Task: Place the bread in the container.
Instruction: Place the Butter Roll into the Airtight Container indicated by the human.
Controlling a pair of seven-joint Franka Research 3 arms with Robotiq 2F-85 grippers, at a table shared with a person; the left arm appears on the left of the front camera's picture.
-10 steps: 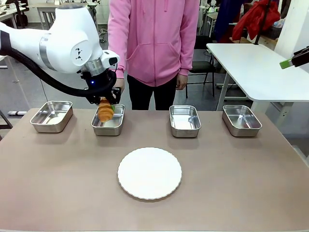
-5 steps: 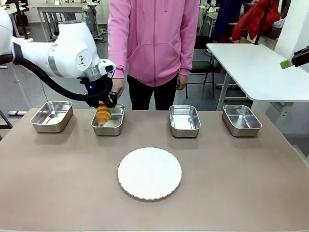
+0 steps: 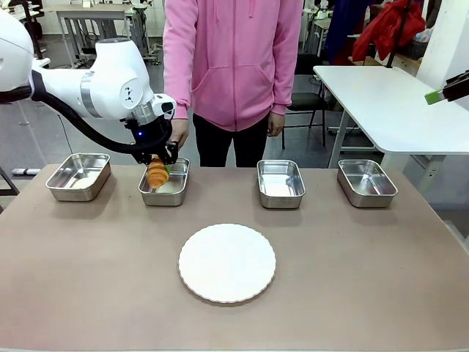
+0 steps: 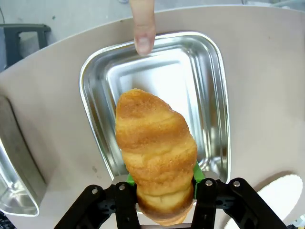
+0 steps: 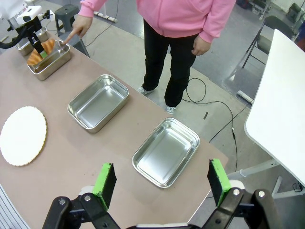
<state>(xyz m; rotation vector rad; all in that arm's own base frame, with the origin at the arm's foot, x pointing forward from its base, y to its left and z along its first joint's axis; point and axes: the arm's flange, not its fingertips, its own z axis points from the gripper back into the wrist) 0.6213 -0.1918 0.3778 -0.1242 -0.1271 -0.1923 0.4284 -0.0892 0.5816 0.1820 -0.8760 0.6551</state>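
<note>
Lower now, bread (image 3: pixel 157 174) over container (image 3: pixel 174 191); wrist view shows finger (image 4: pixel 144 28) pointing.

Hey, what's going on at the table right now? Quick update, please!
Left gripper shut on the bread, above the container. Right gripper open, holding nothing. Person's finger points at the container's far rim.

bread (image 4: pixel 156 152): ridged, golden-brown crust, faintly glossy
container (image 4: pixel 214 95): polished, mirror-bright metal
plate (image 3: pixel 227 262): matt white
table (image 3: pixel 366 279): smooth, matt brown

Left end effector (image 3: pixel 156 163) points down, fingers clamped; right end effector (image 5: pixel 162 181) spread wide
</note>
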